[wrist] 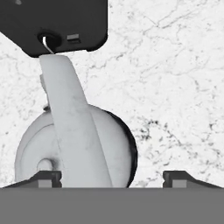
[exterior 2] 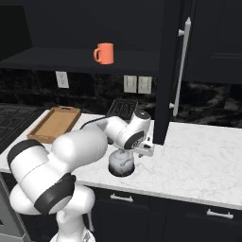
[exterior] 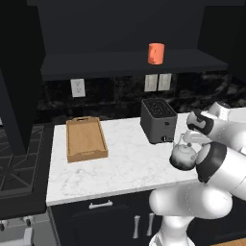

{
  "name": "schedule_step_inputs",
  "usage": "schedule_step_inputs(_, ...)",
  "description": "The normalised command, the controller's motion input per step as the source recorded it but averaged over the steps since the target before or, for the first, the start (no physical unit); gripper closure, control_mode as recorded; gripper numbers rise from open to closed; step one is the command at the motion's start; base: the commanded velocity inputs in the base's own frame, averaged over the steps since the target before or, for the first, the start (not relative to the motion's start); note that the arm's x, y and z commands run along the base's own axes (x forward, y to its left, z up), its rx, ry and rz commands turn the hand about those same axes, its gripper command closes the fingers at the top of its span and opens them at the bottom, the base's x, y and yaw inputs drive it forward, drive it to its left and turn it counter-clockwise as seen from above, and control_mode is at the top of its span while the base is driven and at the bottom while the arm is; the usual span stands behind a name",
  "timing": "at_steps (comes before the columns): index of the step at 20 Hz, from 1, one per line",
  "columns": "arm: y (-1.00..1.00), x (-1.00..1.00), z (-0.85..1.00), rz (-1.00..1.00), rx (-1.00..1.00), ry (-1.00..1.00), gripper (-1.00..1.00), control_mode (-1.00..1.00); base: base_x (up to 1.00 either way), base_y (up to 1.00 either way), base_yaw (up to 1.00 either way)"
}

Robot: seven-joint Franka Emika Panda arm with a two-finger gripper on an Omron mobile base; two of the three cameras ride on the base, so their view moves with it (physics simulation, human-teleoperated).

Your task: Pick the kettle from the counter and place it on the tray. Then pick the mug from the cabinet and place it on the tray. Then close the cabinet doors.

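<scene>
The kettle [exterior: 183,157] stands upright on the white marble surface [exterior: 120,168] near its front edge, just beside the dark toaster [exterior: 159,120], which is at about 11 o'clock from it, and its pale handle [wrist: 72,118] rises between the two fingertips [wrist: 43,177] of the gripper [wrist: 113,177]. The gripper hangs directly over the kettle with the jaws apart on both sides of the handle, not pressing it. The wooden tray [exterior: 85,139] lies well apart at about 9 o'clock on the same surface, and the orange mug [exterior 2: 104,53] stands on the shelf of the dark cabinet [exterior: 129,65] above, whose door [exterior 2: 172,71] with a silver bar handle stands open.
</scene>
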Motion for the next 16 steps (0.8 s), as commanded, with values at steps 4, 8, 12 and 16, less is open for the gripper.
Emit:
schedule_step_inputs(4,0.00,0.00,-0.11,0.00,0.00,0.00,1.00,-1.00,0.00,0.00,0.00)
schedule_step_inputs(8,0.07,-0.01,-0.03,0.00,0.00,0.00,1.00,-1.00,0.00,0.00,0.00)
schedule_step_inputs(12,0.24,-0.11,0.00,0.00,0.00,0.00,1.00,-1.00,0.00,0.00,0.00)
schedule_step_inputs(16,0.53,-0.32,0.10,0.00,0.00,0.00,1.00,-1.00,0.00,0.00,0.00)
